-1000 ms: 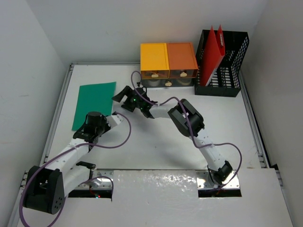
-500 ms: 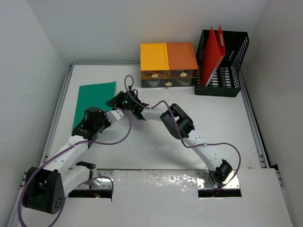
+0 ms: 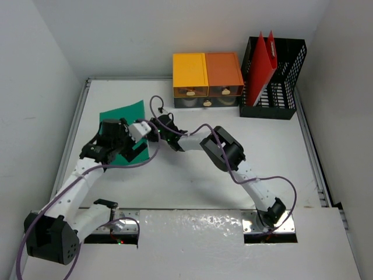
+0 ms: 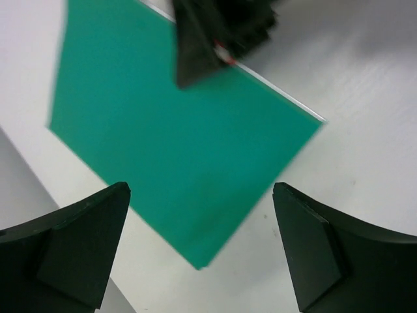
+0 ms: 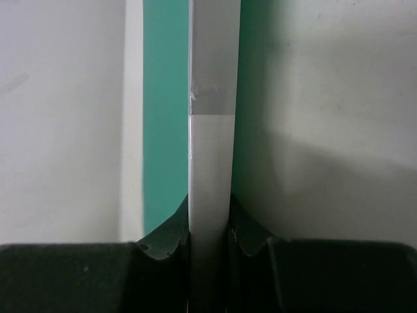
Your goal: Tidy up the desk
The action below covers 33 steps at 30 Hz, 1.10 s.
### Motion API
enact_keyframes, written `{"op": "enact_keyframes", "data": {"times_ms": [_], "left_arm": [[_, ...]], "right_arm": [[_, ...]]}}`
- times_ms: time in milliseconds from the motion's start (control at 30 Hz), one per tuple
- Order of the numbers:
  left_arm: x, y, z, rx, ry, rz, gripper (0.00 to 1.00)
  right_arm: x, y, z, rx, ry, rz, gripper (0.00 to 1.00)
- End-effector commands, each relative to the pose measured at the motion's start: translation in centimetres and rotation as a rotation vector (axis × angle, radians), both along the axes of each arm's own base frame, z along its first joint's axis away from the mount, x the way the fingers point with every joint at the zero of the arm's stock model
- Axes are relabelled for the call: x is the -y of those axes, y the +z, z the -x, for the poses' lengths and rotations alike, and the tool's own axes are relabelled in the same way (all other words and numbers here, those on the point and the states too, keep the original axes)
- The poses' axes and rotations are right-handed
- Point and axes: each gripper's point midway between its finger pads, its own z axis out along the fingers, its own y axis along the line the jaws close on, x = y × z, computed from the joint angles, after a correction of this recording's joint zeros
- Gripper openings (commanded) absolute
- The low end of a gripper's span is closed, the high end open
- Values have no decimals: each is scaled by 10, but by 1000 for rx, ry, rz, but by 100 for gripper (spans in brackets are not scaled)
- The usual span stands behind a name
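Note:
A green folder [image 3: 119, 119] lies at the back left of the white desk [image 3: 180, 184]. My right gripper [image 3: 156, 126] is shut on the folder's right edge; in the right wrist view the pale edge [image 5: 210, 130] runs straight up from between the closed right gripper [image 5: 210, 218], with green on either side. My left gripper [image 3: 135, 150] hovers open well above the folder's near part. In the left wrist view the near corner of the green folder [image 4: 182, 143] sits between the wide-apart fingers of the left gripper [image 4: 202, 192], and the right gripper's black finger [image 4: 199, 45] shows at the folder's far edge.
An orange-and-yellow drawer unit [image 3: 207, 79] stands at the back middle. Right of it is a black mesh file rack [image 3: 282, 81] holding red folders [image 3: 262, 61]. Metal rails [image 3: 73, 131] run along the desk's sides. Both arms' purple cables hang near the folder.
The left gripper has opened and risen over the folder. The right gripper moved left and closed on the folder's right edge.

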Motion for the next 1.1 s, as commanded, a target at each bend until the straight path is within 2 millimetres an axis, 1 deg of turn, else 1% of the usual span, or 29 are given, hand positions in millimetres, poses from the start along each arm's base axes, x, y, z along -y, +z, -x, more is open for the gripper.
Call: {"op": "enact_keyframes", "data": {"times_ms": [0,33,67,100,133,167,200,267,300,367,400,433,467,500,533,567,600,633,667,700,733,767,800,833,867,933,967,1033,1067], "left_arm": [[6,52,-1,37,85,136,91],[3,58,-3,40,140,161,92],[2,76,-8,72,166,182,92],[1,83,-9,77,191,199,93],[1,89,-9,77,230,238,94],[0,107,-14,109,253,266,95],[2,113,-13,109,260,296,97],[1,130,-16,135,297,353,97],[0,135,-17,144,305,370,97],[-10,143,-23,178,350,383,97],[-15,145,-25,190,367,383,97],[-25,146,-27,199,401,383,97],[-30,150,-29,216,416,388,97],[-31,154,-29,227,418,392,97],[-42,157,-29,245,455,391,97],[-44,163,-29,263,463,390,97],[-48,167,-29,278,477,384,97],[-51,170,-29,286,493,384,97],[-53,173,-29,295,501,381,98],[-55,174,-29,300,511,375,100],[-56,174,-30,304,513,368,100],[-58,173,-31,306,517,363,99],[-60,172,-31,307,530,354,99],[-62,168,-32,303,532,346,100],[-62,166,-33,304,534,343,99],[-63,156,-34,284,538,334,100],[-63,154,-35,286,536,334,100],[-63,141,-35,260,540,324,100],[-63,138,-37,261,540,325,100]], "right_arm": [[12,69,-4,303,64,79,0],[20,68,2,353,87,109,0],[23,95,4,409,96,98,0],[28,97,9,432,115,116,0],[30,105,14,466,145,124,0],[33,129,18,545,169,132,0],[38,129,24,559,191,151,0],[46,143,32,635,228,174,0],[56,157,37,664,231,179,0],[68,170,41,718,244,205,0],[79,165,43,716,248,223,0],[88,187,45,753,237,209,0],[94,194,49,759,248,195,0],[109,207,49,775,231,178,0],[116,214,51,774,227,154,0],[124,222,53,780,219,132,0],[139,219,51,773,203,123,0],[149,235,54,791,184,97,0],[156,240,54,798,175,92,0],[167,237,53,792,169,99,0],[173,247,55,812,163,90,0],[180,250,53,816,156,91,0],[182,251,57,821,172,85,0],[186,253,58,830,175,91,0],[192,266,60,859,167,90,0],[200,270,63,888,159,122,0],[210,289,66,933,137,126,0],[226,302,66,974,102,185,0],[240,312,62,993,55,210,0]]}}
